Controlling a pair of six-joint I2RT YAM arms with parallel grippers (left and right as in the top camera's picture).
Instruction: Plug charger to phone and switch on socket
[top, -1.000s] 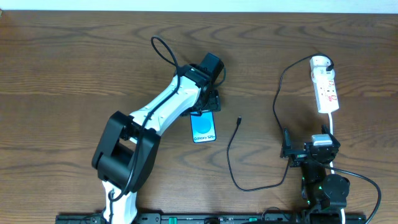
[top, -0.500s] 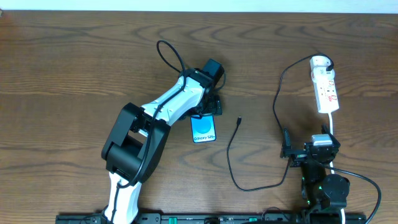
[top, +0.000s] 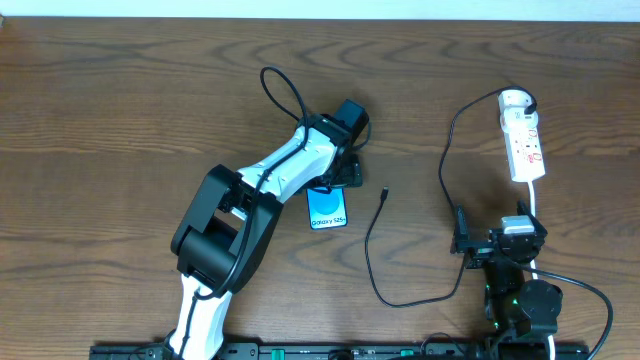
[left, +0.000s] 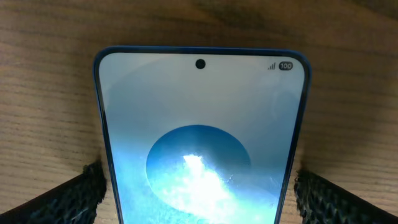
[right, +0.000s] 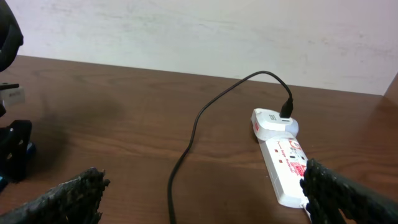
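The phone (top: 327, 210) lies flat on the wooden table with its screen lit; it fills the left wrist view (left: 199, 124). My left gripper (top: 340, 176) is open and straddles the phone's upper part (left: 199, 190), a finger at each side edge with a thin strip of wood between. The charger cable (top: 370, 255) loops across the table; its connector tip (top: 384, 193) lies free, right of the phone. Its plug sits in the far end of the white socket strip (top: 523, 140), also seen in the right wrist view (right: 283, 168). My right gripper (top: 498, 240) is open and empty (right: 202, 190).
The socket's thick white cord (top: 537, 205) runs down past my right arm. A white wall (right: 199, 31) stands behind the table's far edge. The cable (right: 193, 130) crosses the table in front of my right gripper.
My left arm has come down a little over the phone's top end. The phone, cable, socket and right arm have not moved.
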